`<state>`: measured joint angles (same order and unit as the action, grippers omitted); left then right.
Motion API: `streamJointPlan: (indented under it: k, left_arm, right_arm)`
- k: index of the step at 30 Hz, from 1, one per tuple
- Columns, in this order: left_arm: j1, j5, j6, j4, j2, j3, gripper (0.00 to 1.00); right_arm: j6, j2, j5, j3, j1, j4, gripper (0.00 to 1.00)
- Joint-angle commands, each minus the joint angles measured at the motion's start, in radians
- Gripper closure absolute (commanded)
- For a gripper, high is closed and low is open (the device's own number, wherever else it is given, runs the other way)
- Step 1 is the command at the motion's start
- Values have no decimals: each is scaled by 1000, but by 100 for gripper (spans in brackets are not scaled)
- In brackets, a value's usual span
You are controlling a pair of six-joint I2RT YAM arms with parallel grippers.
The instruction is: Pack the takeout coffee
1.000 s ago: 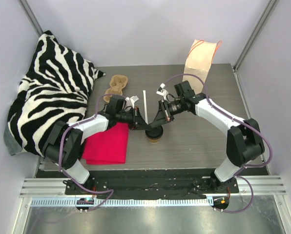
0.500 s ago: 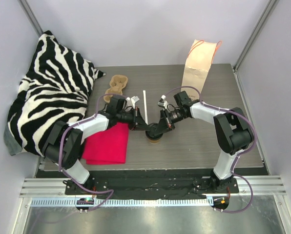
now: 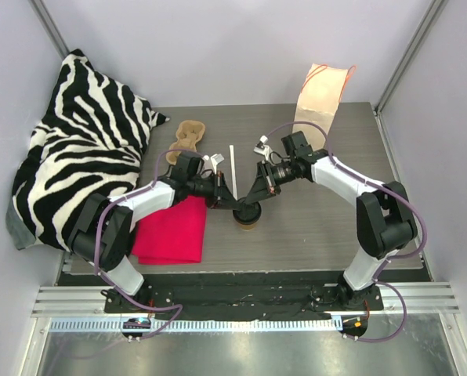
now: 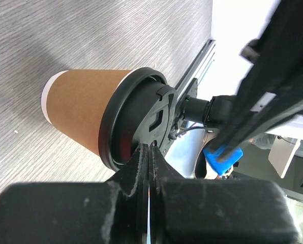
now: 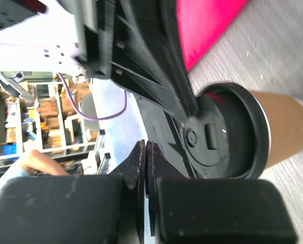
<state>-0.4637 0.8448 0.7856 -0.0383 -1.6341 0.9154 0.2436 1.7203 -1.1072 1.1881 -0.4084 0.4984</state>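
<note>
**Takeout coffee [image 3: 247, 222] upright on the surface [image 3: 320, 227], both grippers clenched at its lid [image 3: 247, 210]**

Your takeout coffee stands upright towards the near middle of the surface. In the left wrist view the brown paper cup [image 4: 80, 114] shows its pale base band, and the black lid [image 4: 136, 122] is seated over its rim. It sits just to the right of the red cloth [image 3: 171, 231], apart from it, and well in front of the tan pulp carrier [image 3: 188, 137] and the tall kraft bag [image 3: 320, 98] at the far edge.

Your left gripper [image 3: 220, 200] reaches in from the left. Its jaws are pressed flat together with nothing between them. In its own view the left gripper [image 4: 149, 161] has its joined tips right at the lid's edge. The right wrist view shows that same gripper [image 5: 141, 66] running down to the lid's rim [image 5: 228, 132].

Your right gripper [image 3: 257, 199] comes in from the right and is likewise clenched on nothing. In its own camera the right gripper [image 5: 144, 151] has its closed tips just beside the lid, on the side away from the cup body [image 5: 278, 129]. You cannot tell from these views whether they touch it.

The two grippers flank the lid from opposite sides, close together above the cup. Neither one grasps the coffee.

A thin white stick [image 3: 233, 171] lies on the surface just behind the grippers. A zebra-striped pillow [image 3: 77, 149] fills the left side and overlaps the surface's left edge.
</note>
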Motion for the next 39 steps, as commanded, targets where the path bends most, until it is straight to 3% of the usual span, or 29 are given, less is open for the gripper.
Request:
streamJointPlan:
  k: [1,12,21,29,33,39]
  left_arm:
    - [4,-110,-59,-78,-15,8,100]
    - [5,-115,-66,-87,-26,10,100]
    - [5,-73,-46,-51,16,7,100]
    - [0,29,10,32,215,-15,100]
    - [-45,20,24,57,250,-18,100]
    - [-119,5,72,161,177,-23,100]
  right_arm:
    - [57,-38,26,28,-3,-58,99]
    - [51,124,109,-100,-3,-150,99]
    - [2,36,69,-45,-4,-74,99]
    - [63,-123,26,-44,-7,-75,99]
    - [114,-125,53,-42,-7,-109,99]
    - [141,-59,122,-53,-6,-156,99]
